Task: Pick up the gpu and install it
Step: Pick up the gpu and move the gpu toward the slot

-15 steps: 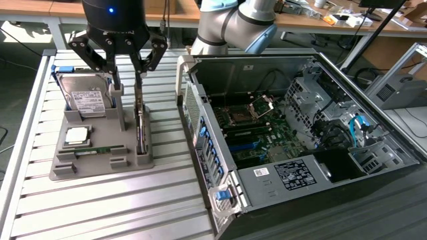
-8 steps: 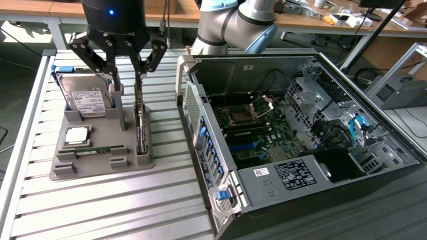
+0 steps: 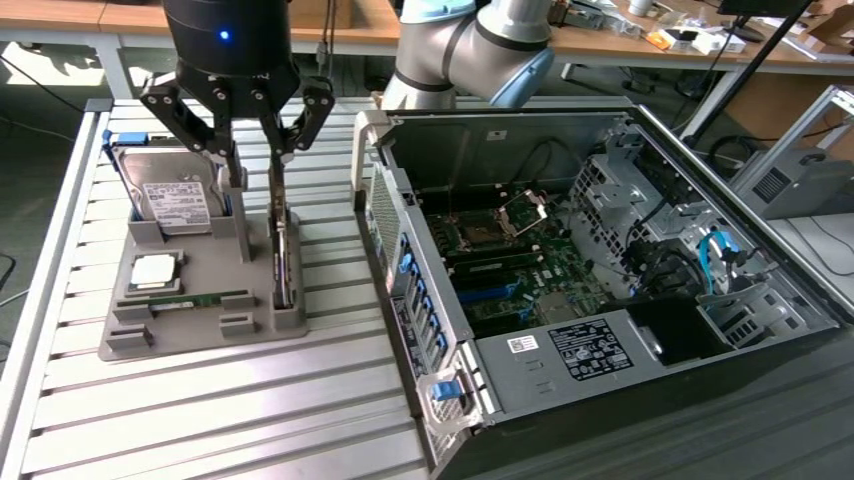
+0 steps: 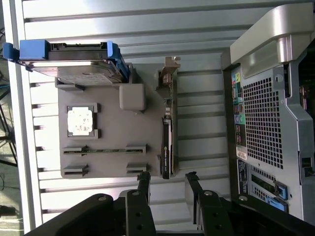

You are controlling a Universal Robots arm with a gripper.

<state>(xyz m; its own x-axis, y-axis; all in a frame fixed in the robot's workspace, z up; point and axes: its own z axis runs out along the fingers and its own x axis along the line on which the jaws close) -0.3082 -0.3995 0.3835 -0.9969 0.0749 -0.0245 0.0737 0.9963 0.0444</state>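
Observation:
The gpu [image 3: 279, 245] is a thin dark card standing on edge in a slot along one side of the grey holder [image 3: 200, 338]. In the wrist view the gpu [image 4: 167, 132] runs lengthwise, with its metal bracket at the far end. My gripper [image 3: 256, 160] hangs open above the holder, over the gpu's back end, apart from it. Seen from the wrist, the gripper [image 4: 167, 177] has its two black fingertips [image 4: 144, 178] spread, and the card's near end lines up with the gap between them. Nothing is held.
The holder [image 4: 113, 164] also carries a silver hard drive [image 3: 174, 195] in a blue frame, a CPU [image 3: 154, 270] and a green memory stick [image 3: 200, 298]. An open PC case [image 3: 601, 250] with its motherboard [image 3: 507, 260] exposed lies at the exterior view's right.

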